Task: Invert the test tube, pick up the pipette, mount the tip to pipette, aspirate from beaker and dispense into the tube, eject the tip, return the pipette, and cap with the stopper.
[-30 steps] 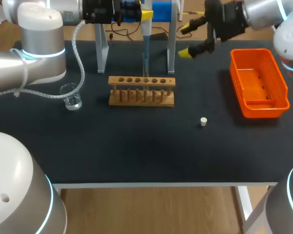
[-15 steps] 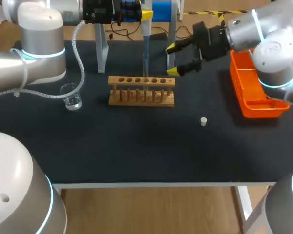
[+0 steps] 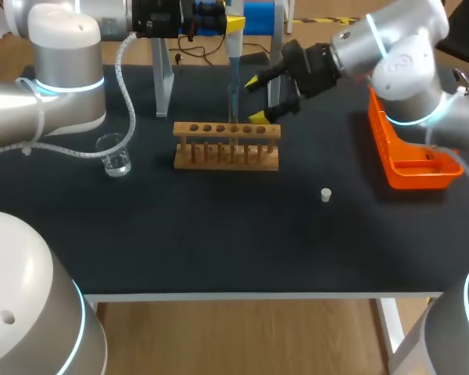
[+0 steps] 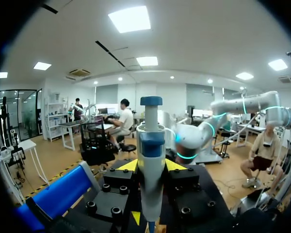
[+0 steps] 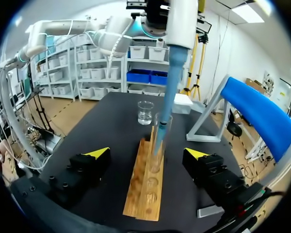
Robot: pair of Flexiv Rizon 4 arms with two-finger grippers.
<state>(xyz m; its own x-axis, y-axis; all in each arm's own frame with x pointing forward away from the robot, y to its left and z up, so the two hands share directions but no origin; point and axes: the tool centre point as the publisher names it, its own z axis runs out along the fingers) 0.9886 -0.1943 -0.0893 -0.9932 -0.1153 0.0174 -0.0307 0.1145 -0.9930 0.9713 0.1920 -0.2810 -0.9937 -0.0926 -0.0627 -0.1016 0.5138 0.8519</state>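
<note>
1. Left gripper (image 4: pixel 151 167) pinches the pipette (image 4: pixel 150 141), upright above the rack (image 3: pixel 227 146), so its tip enters the tube (image 5: pixel 160 141).
2. Right gripper (image 5: pixel 146 153), fingers spread, sits at the rack's right end facing the tube, probably to steady it.
3. Beaker (image 3: pixel 114 158) stands left of the rack. The stopper (image 3: pixel 325 194) lies right of it, awaiting capping.

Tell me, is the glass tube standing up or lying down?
Standing up: the test tube stands upright in the wooden rack, with the pipette tip inside its mouth.

1 pipette (image 4: pixel 150 160), 1 beaker (image 3: pixel 117 156), 1 stopper (image 3: pixel 326 194)
</note>
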